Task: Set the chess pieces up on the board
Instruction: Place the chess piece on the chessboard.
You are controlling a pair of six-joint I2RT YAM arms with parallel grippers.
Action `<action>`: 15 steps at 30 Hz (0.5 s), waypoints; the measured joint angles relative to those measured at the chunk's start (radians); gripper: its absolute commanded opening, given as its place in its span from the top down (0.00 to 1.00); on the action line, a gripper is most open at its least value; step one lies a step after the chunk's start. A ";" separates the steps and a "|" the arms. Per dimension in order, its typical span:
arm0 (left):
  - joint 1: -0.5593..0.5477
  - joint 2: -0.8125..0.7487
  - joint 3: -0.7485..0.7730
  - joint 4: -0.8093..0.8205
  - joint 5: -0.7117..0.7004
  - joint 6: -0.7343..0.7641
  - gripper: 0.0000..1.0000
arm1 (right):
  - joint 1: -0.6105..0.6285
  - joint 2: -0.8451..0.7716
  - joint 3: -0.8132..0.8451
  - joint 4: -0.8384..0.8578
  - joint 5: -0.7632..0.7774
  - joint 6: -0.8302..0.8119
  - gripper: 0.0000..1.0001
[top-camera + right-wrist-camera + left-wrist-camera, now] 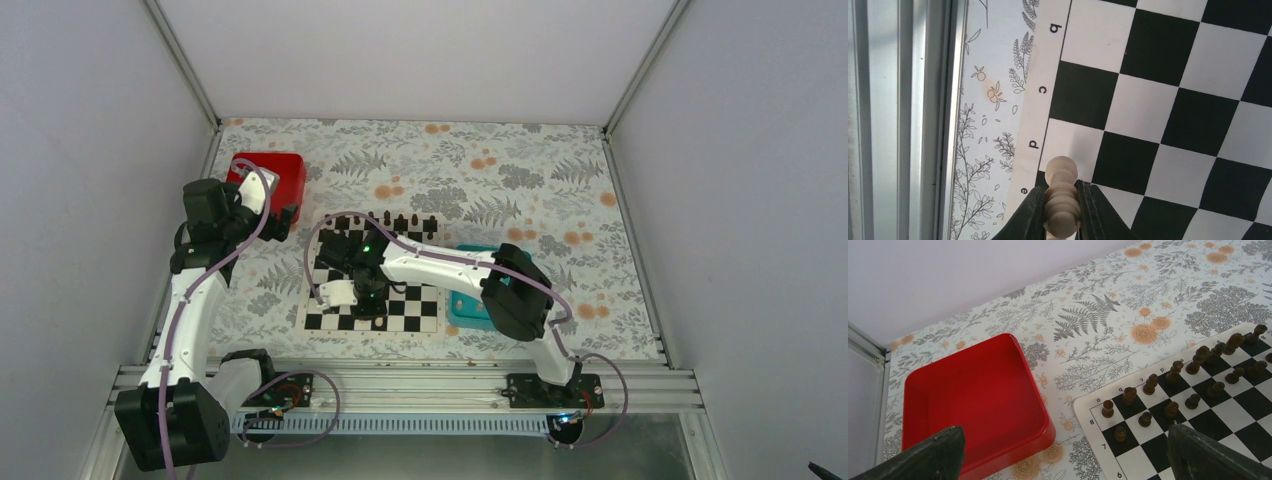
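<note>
Chessboard [415, 310]: one. Trays: two, one red tray [270, 180] far left, one teal tray [463, 310] right of the board. Dark pieces [1150, 384]: two rows along the board's far edge, eight in the back row, seven or eight in front (last one cut off by the frame edge, count not firm). Light pieces [1062, 200]: several. Arms: two, left arm [190, 310], right arm [440, 265].

Bright and evenly lit throughout, with only soft, faint shadows on the board [412, 318], sharp in the top view, blurred close up on the left pincer [1063, 427].
</note>
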 measured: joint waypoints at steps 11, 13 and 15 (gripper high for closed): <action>0.001 0.005 -0.001 0.001 0.001 0.000 0.00 | 0.000 0.030 0.000 0.037 -0.002 -0.008 0.94; 0.001 0.005 -0.002 0.001 0.001 0.000 0.00 | 0.000 0.042 0.000 0.039 -0.003 -0.008 0.94; 0.001 0.005 -0.003 0.002 0.001 0.000 0.00 | 0.000 0.053 0.000 0.039 -0.003 -0.008 0.94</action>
